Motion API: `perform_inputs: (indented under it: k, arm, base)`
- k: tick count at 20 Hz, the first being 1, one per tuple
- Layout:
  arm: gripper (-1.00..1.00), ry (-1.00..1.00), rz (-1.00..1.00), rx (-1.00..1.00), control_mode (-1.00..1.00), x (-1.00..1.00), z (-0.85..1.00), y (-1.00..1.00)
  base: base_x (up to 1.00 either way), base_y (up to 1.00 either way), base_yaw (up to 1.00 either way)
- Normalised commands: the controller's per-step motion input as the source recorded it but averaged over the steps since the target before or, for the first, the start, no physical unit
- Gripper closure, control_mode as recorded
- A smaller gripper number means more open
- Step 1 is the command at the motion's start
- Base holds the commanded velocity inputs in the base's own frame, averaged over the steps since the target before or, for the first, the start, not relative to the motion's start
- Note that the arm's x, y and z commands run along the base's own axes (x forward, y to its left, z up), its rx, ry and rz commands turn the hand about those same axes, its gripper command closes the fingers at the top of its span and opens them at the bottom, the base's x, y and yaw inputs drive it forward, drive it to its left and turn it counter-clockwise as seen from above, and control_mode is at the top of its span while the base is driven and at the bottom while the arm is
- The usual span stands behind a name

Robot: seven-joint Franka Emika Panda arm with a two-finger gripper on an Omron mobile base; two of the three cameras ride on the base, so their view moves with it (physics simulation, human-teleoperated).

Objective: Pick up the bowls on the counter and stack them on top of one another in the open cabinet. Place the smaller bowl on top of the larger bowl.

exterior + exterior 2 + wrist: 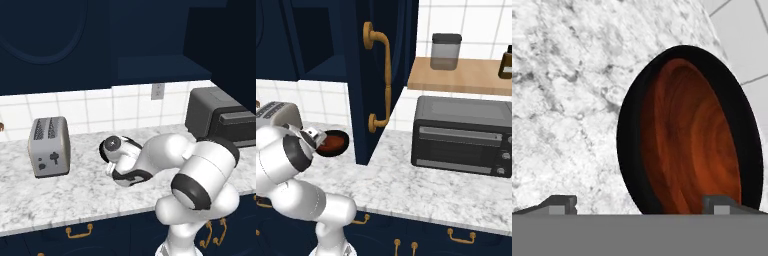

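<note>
Pincer [639, 205] tips stand spread wide, one left of the bowl [689, 135] and one in front of its lower part in the hand view; whether they touch it cannot be told. That bowl, reddish-brown inside with a black rim, sits on the marbled tabletop [421, 187] near the toaster [49, 146], beside the open cabinet door [373, 75].

Arm [165, 160] bent low over counter [75, 192]; toaster [49, 147] left, toaster oven [220, 117] right, open cabinet [160, 67] above.
</note>
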Motion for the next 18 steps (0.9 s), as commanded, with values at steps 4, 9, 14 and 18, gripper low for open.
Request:
perform_inputs:
  k: [4, 9, 14, 18]
  arm:
    - [-1.0, 0.01, 0.09, -0.13, -1.0, 0.21, -0.29, 0.0]
    - [-1.0, 0.0, 0.08, -0.08, -1.0, 0.01, -0.08, 0.0]
    - [-1.0, 0.0, 0.03, -0.06, -1.0, 0.1, -0.12, 0.0]
    - [-1.0, 0.0, 0.0, -0.03, -1.0, 0.18, -0.07, 0.0]
  base:
    - [0.0, 0.0, 0.0]
    - [0.0, 0.0, 0.0]
    - [0.0, 0.0, 0.0]
    - [0.0, 0.0, 0.0]
